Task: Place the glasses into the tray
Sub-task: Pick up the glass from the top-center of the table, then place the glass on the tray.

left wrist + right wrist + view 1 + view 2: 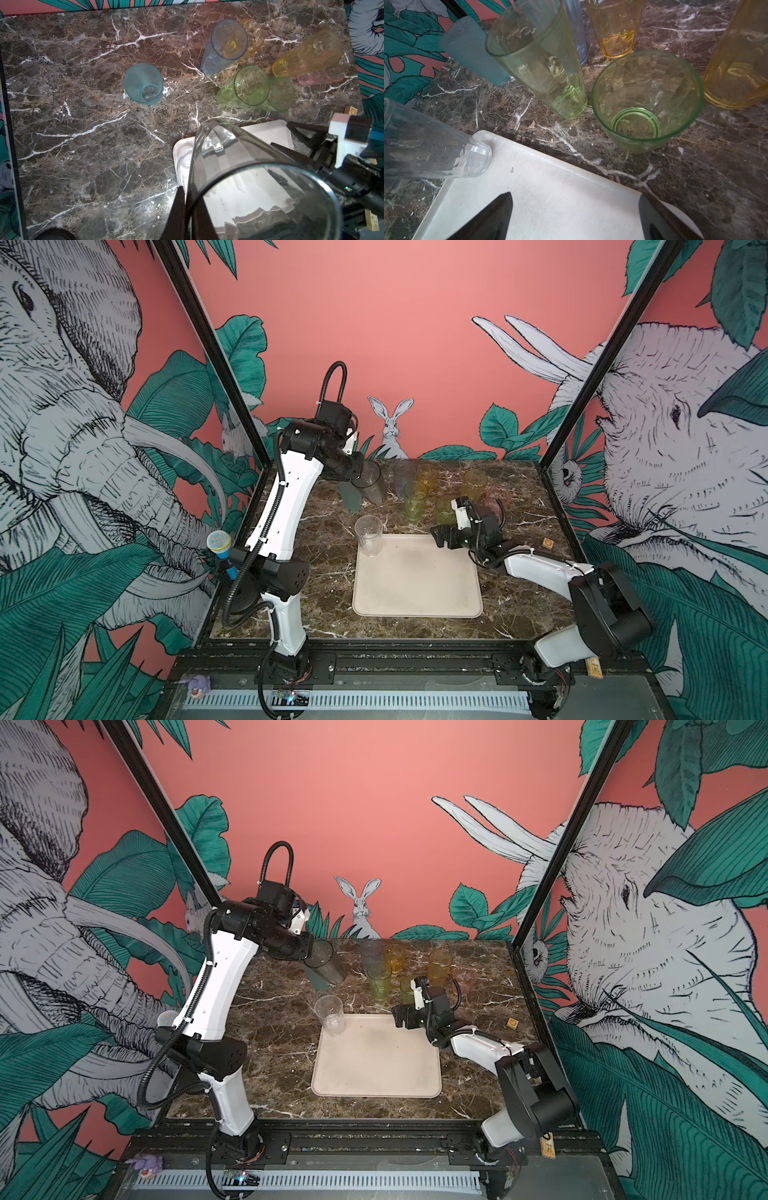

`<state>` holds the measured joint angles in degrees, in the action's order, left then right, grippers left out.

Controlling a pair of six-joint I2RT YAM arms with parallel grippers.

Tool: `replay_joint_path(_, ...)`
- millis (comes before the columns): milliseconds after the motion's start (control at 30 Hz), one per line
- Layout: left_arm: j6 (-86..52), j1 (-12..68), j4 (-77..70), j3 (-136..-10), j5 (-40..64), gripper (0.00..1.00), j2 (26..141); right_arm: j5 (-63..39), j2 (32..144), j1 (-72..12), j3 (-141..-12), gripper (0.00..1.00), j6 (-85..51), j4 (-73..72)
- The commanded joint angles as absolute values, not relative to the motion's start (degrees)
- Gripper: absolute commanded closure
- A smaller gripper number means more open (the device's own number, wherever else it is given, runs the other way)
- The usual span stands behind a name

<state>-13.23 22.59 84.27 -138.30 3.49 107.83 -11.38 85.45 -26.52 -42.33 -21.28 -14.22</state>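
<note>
Smoky grey tumbler (228, 158) fills the lower right of the left wrist frame, tilted and lifted clear of the marble table (83, 135). The pressed-together fingers of the left gripper (186, 195) pinch its rim wall, one finger outside the glass and one apparently inside. In both top views it hangs left of centre, above and to the left of the tray (415, 585), which lies mid-frame.

One clear tumbler (369, 536) stands upright in the tray's upper left corner. Seven more glasses wait on the marble above the tray. A teal tumbler (143, 83) stands alone. To its right huddle a blue tumbler (226, 41), a short amber tumbler (254, 35), a tall green tumbler (247, 87), a short green tumbler (280, 93), a tall yellow tumbler (307, 54) and a pink tumbler (322, 80).

The right gripper (439, 538) hovers over the tray's upper right corner, fingers spread wide and empty, with the short green tumbler just beyond.

The tumblers look light, stiff and thin-walled, with smooth tapered sides that may slip in a loose hold. A rim pinch like the left gripper's, or a span across the body, seems the safest grip. The tall ones look easy to topple, and the huddle leaves little room for fingers.
</note>
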Motion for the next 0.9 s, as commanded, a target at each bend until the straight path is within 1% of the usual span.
replay_joint_path(0,-12.5,23.8,88.8,-138.0,2.2,1.0,102.9,-12.6,85.4,-26.7,-43.5,0.03,-21.7,-15.0)
replay_joint_path(333,-14.4,26.5,91.8,-135.1,3.4,1.0,96.1,-12.3,85.7,-26.7,-43.4,0.03,-21.9,-14.7)
replay_joint_path(700,-17.8,30.5,97.1,-132.9,1.9,1.0,89.5,-12.4,85.0,-26.8,-43.1,0.03,-22.0,-14.4)
replay_joint_path(867,-20.1,33.6,98.8,-130.0,0.0,1.0,86.4,-12.5,85.4,-26.8,-43.3,0.03,-22.0,-14.0)
